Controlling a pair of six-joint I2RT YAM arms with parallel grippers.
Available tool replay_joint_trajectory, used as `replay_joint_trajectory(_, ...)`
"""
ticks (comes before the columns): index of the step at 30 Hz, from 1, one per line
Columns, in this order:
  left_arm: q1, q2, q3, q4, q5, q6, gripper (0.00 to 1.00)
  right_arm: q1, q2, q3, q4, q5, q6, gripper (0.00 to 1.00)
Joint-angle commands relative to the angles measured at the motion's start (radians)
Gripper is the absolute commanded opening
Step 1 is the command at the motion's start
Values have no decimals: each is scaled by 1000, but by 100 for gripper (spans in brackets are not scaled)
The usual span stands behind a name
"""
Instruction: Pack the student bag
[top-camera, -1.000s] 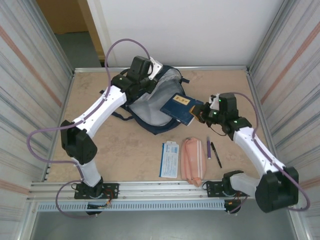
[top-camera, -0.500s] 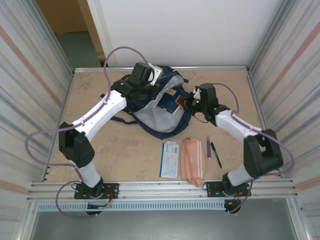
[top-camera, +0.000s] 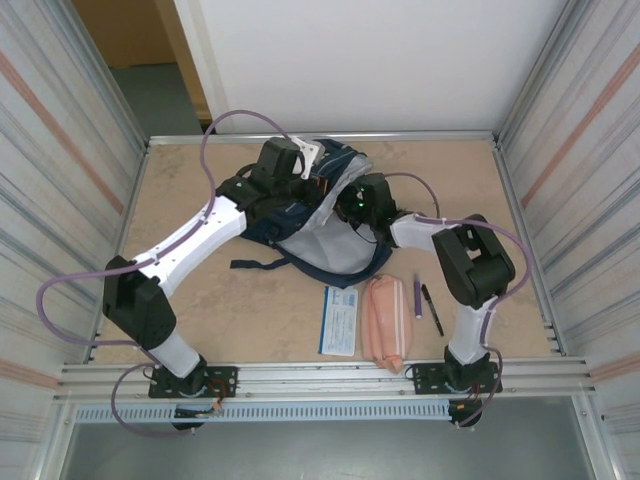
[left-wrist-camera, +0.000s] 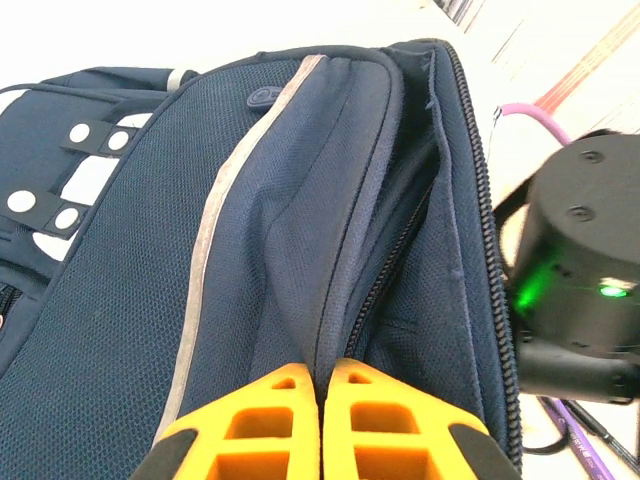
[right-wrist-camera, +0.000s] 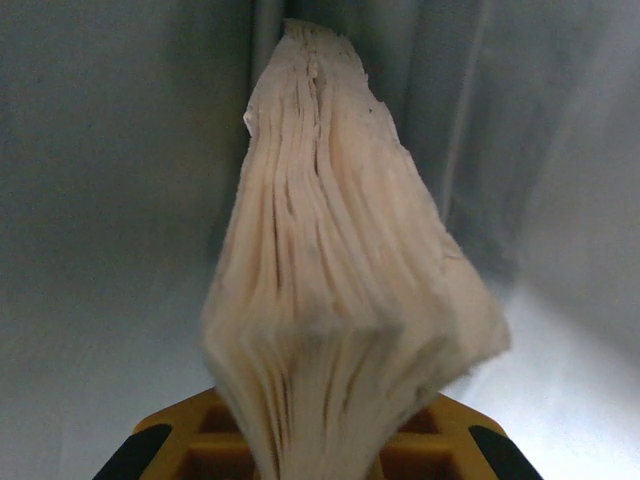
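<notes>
A: Position of the bag?
B: At the far middle of the table, mouth gaping toward the near side, grey lining exposed. Largest item present.
A: State of the left gripper?
B: Pressed together on a fold of navy fabric just beside the zip, at the upper rim of the bag. Holds that rim raised. Yellow fingers meeting on the cloth, no gap visible between them.
A: State of the right gripper?
B: Reaching into the mouth of the bag from the right side. Pinching a book by one end, page edges turned to the wrist camera, pages fanning slightly. Lining on every side of the book. Black wrist of that arm close beside the rim, green lights lit.
A: Remaining items?
B: Near the front edge, apart from the bag: a blue-and-white booklet, a pink pouch just to its right, then a purple pen and a black pen side by side. Contact between booklet and pouch: cannot tell.
</notes>
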Motion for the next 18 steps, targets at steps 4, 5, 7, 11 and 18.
replay_joint_trajectory(4,-7,-65,14,136,57,-26,0,41,154,72,139,73,84,0)
replay_joint_trajectory(5,-7,-64,15,133,59,-29,0,42,171,85,128,75,89,0)
replay_joint_trajectory(7,-6,-63,15,132,65,-38,0,44,207,114,86,86,120,5)
replay_joint_trajectory(11,-6,-66,-4,148,71,-62,0,47,277,152,114,65,202,9)
replay_joint_trajectory(18,-3,-76,-28,157,35,-66,0,65,282,175,99,80,186,31)
